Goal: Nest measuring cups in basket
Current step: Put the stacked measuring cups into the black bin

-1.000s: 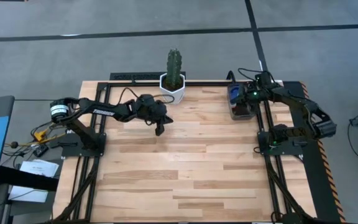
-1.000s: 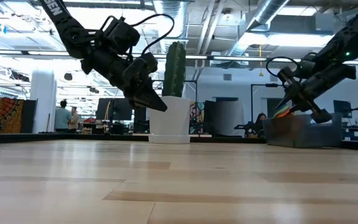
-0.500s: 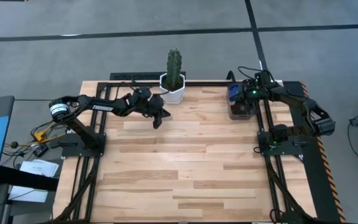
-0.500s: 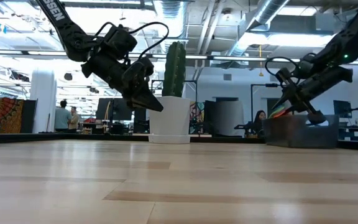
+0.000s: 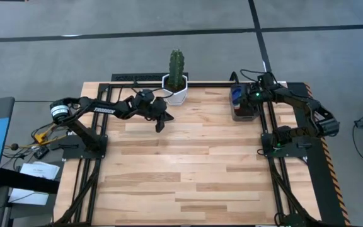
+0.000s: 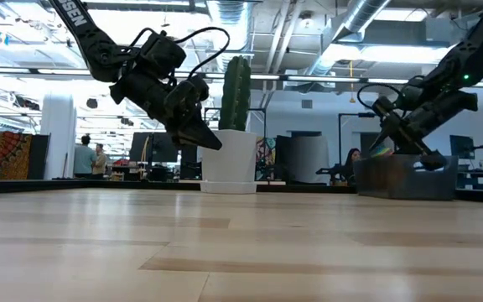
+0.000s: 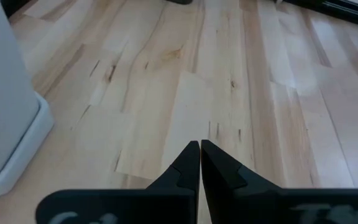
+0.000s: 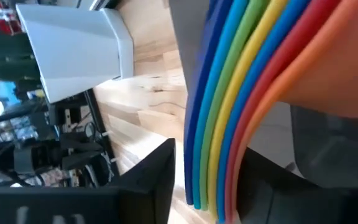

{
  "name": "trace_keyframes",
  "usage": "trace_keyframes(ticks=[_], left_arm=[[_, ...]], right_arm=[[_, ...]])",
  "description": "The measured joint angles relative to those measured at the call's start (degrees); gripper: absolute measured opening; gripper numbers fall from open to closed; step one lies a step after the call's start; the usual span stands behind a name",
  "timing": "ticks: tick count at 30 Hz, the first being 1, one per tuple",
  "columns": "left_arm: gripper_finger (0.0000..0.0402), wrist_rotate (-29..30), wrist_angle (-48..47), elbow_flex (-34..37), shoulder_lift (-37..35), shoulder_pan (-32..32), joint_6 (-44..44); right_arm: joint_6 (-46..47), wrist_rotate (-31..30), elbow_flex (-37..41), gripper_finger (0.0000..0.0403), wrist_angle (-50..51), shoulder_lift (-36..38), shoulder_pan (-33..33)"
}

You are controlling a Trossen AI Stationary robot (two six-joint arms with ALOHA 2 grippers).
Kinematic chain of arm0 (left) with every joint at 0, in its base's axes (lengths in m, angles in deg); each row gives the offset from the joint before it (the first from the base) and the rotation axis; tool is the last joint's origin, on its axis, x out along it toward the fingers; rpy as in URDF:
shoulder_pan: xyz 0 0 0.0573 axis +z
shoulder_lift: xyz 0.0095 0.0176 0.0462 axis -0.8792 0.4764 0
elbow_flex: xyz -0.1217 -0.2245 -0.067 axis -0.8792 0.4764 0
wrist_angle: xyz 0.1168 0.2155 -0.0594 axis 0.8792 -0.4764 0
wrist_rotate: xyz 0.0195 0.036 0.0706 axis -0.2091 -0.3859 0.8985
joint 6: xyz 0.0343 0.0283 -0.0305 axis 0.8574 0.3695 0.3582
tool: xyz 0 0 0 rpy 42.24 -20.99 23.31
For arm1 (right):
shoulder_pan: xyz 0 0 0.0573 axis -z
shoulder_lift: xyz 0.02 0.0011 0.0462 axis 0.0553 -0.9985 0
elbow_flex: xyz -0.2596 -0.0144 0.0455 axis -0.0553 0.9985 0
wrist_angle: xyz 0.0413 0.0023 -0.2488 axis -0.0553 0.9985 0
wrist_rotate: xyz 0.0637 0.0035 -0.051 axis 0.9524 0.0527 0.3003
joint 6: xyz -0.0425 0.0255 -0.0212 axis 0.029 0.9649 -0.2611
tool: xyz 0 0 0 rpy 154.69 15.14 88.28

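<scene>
Since a second ago the empty, closed left gripper (image 5: 161,125) has pulled back beside the cactus pot (image 5: 176,92) — while the right gripper (image 6: 407,139), opening around the nested measuring cups (image 8: 241,93), lets them go in the basket (image 6: 407,177) — stack delivered.

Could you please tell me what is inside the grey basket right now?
The stacked measuring cups sit in the basket, with the right pincer at their handles. The basket's floor is hidden.
</scene>
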Motion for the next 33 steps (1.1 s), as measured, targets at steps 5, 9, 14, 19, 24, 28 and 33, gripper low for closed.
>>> trace_keyframes(ticks=[5, 9, 14, 19, 24, 28, 33], left_arm=[[0.0002, 0.1, 0.0, 0.0, 0.0, 0.0, 0.6], [0.0002, -0.7, 0.0, 0.0, 0.0, 0.0, 1.5], [0.0002, -1.6, 0.0, 0.0, -0.1, 0.0, 2.4], [0.0002, -1.8, -0.7, -0.1, -1.1, 0.1, 3.9], [0.0002, -1.6, -0.6, -0.1, -1.2, 0.5, 5.9], [0.0002, -2.0, -0.6, -0.1, -1.2, 1.3, 6.6], [0.0002, -3.0, -0.5, -0.1, -1.2, 3.5, 8.0]], right_arm=[[3.3, 0.0, 0.0, 0.0187, 0.8, 0.0, 0.0], [7.2, 0.0, 0.0, 0.0192, 0.8, 0.0, 0.0], [12.9, -1.7, 0.0, 0.0183, 3.3, 1.2, 0.0], [17.2, -5.4, -0.3, 0.0165, 6.0, 1.8, 0.0], [18.0, -8.8, -1.8, 0.0151, 9.2, 1.8, 0.0], [17.8, -9.9, -3.0, 0.0146, 11.4, 2.3, -0.2], [19.0, -12.9, -3.8, 0.0156, 11.8, 4.5, -2.1]])
